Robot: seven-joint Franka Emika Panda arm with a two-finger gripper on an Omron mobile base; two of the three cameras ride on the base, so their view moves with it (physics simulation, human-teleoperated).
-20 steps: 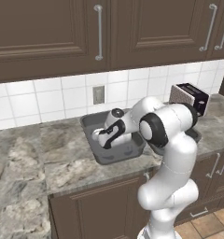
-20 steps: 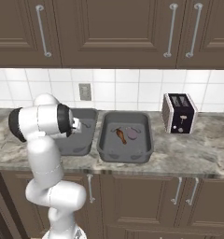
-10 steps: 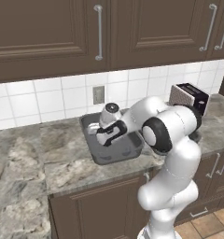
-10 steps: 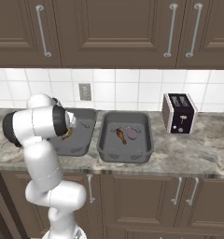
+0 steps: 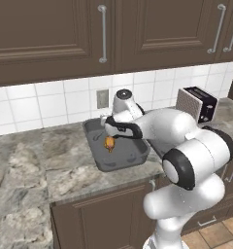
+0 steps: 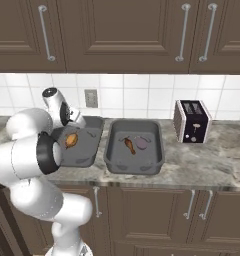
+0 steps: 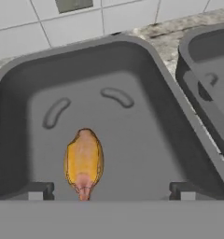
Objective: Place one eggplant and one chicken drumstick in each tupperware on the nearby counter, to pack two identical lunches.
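Marbled grey-beige counter is seen running below a white tiled wall and dark brown upper cabinets, with a wall socket set in the tiles and a ribbed black-and-white toaster standing to the right. Two dark grey tupperwares sit side by side on the stone. In the right tupperware a reddish-brown drumstick lies just beside a pale mauve eggplant. In the left tupperware the golden-orange drumstick lies on the floor of the tub, directly below the gripper — the jaws are spread wide, one fingertip at each side, and nothing is held. Compared with a second ago, the hand has been raised and drawn toward the tub's rear wall, and the drumstick has been let go. In the right base view the left tub is partly covered by the arm — its near corner cannot be made out.
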